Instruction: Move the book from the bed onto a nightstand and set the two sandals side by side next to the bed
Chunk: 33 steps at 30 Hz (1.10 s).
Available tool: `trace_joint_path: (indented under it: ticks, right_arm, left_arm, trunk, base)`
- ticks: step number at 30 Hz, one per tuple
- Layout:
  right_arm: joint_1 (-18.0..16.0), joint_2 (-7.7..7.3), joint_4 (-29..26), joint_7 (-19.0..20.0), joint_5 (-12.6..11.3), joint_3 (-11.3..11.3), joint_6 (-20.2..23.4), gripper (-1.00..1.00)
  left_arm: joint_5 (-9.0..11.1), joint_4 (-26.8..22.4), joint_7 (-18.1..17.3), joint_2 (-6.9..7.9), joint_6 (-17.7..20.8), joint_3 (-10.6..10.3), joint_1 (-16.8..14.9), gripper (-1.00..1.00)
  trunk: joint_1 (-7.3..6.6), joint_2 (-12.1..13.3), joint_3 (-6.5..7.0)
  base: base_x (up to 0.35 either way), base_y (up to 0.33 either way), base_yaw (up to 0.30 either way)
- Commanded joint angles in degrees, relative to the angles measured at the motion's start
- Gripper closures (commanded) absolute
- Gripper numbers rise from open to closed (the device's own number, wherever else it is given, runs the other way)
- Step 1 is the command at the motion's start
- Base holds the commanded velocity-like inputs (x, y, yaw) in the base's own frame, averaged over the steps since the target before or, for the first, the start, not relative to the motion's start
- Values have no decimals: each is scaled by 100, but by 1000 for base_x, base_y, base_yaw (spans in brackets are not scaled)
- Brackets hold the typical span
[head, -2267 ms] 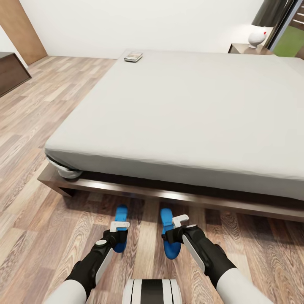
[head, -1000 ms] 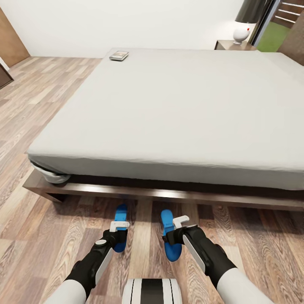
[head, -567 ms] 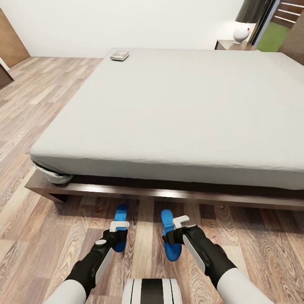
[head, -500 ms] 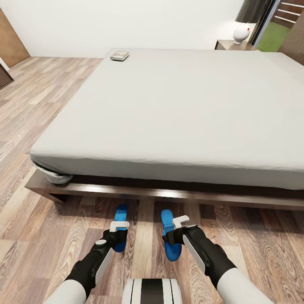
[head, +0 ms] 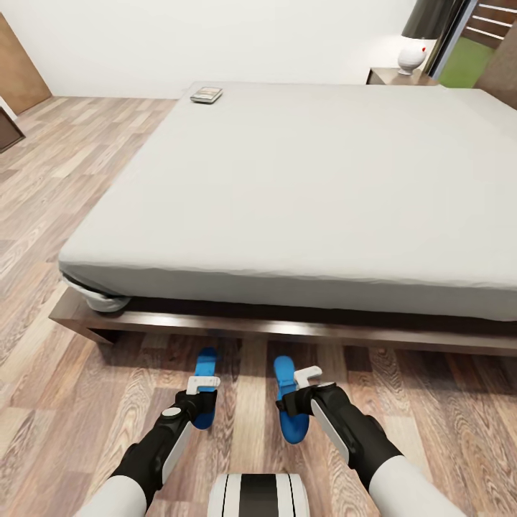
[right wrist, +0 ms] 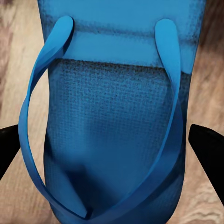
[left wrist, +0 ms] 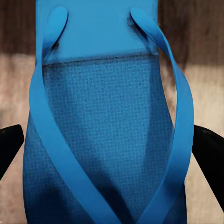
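Note:
Two blue sandals hang just above the wood floor in front of the bed (head: 301, 179), side by side with heels toward its dark frame. My left gripper (head: 202, 402) is shut on the left sandal (head: 206, 359), whose blue straps (left wrist: 107, 116) lie between the black fingers (left wrist: 9, 149). The right sandal (head: 285, 370) is held the same way by my right gripper (head: 294, 403), its sole (right wrist: 116, 116) spanning the gap between the black fingers (right wrist: 207, 144). The book (head: 207, 94) lies on the far left corner of the white mattress. A dark nightstand (head: 398, 75) stands at the far right corner.
A white lamp (head: 412, 54) with a dark shade stands on the nightstand. A brown door (head: 18, 68) and a dark cabinet edge (head: 6, 129) are at the far left. Open wood floor (head: 64, 179) runs along the bed's left side.
The whole picture has shifted a little, so the camera moved; the bed and book now sit slightly further right. Both sandals stay in the same place in the grippers.

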Motion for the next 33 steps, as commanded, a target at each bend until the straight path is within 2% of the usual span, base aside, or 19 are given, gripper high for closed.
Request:
trace_joint_path:
  ticks: [1, 16, 33]
  right_arm:
    - [-2, -2, -6, 6, -5, 3, 25, 100]
    - [-2, 4, -6, 8, -6, 7, 17, 100]
    - [-2, 10, -6, 6, -5, 8, 16, 100]
  left_arm:
    - [28, -10, 27, 3, 31, -20, 0, 100]
    - [22, -7, 27, 3, 31, -20, 0, 100]
    - [22, -6, 26, 3, 31, -20, -1, 100]
  trunk:
    - [-1, -1, -4]
    - [-1, -1, -4]
    - [-1, -1, -4]
  base:
    - [-8, 28, 0]
    - [-19, 125, 0]
    - [20, 193, 0]
